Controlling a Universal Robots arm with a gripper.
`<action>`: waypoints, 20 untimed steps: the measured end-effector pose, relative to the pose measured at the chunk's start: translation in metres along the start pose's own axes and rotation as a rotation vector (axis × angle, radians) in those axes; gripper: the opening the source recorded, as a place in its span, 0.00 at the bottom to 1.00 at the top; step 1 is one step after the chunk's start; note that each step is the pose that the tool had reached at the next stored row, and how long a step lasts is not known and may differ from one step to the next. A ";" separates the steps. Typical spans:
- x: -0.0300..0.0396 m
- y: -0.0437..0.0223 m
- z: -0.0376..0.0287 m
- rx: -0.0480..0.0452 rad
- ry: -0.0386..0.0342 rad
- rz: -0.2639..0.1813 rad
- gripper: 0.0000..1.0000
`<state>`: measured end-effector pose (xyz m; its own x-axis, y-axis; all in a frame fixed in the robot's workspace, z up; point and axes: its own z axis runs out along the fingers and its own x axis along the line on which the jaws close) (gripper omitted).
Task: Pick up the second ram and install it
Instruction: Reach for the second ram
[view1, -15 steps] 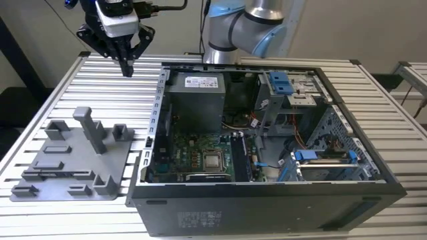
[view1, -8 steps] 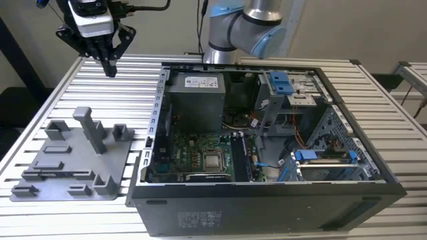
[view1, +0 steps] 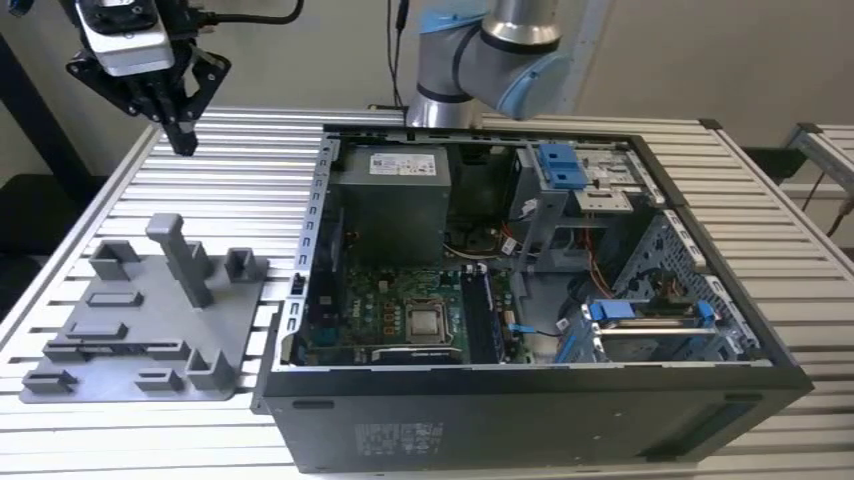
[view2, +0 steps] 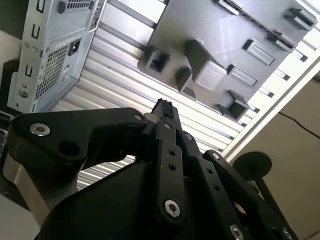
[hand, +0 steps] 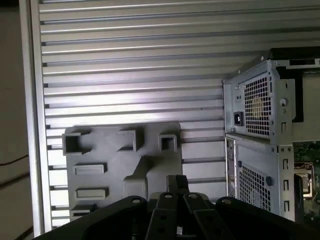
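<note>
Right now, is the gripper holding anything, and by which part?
Nothing is held: the gripper hangs shut and empty over the table, by the grey fixture.

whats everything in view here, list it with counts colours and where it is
computer case: one, black, open, on the table
motherboard: one, green, inside the computer case
power supply: one, grey, inside the computer case
fixture plate: one, grey, on the table at the exterior view's left of the case
table: one, silver, slatted, under everything
robot arm: one, silver and pale blue, behind the case
gripper: one, black, shut, raised over the table near the fixture plate
</note>
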<state>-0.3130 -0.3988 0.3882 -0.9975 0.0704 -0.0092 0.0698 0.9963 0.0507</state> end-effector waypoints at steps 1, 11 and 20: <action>0.0044 -0.0003 0.0004 0.0000 0.0005 0.000 0.11; 0.0457 -0.0034 0.0042 0.0006 0.0089 -0.001 0.11; 0.0852 -0.0063 0.0062 0.0011 0.0158 0.000 0.11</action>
<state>-0.3983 -0.3988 0.3809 -0.9976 0.0693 0.0066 0.0696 0.9963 0.0496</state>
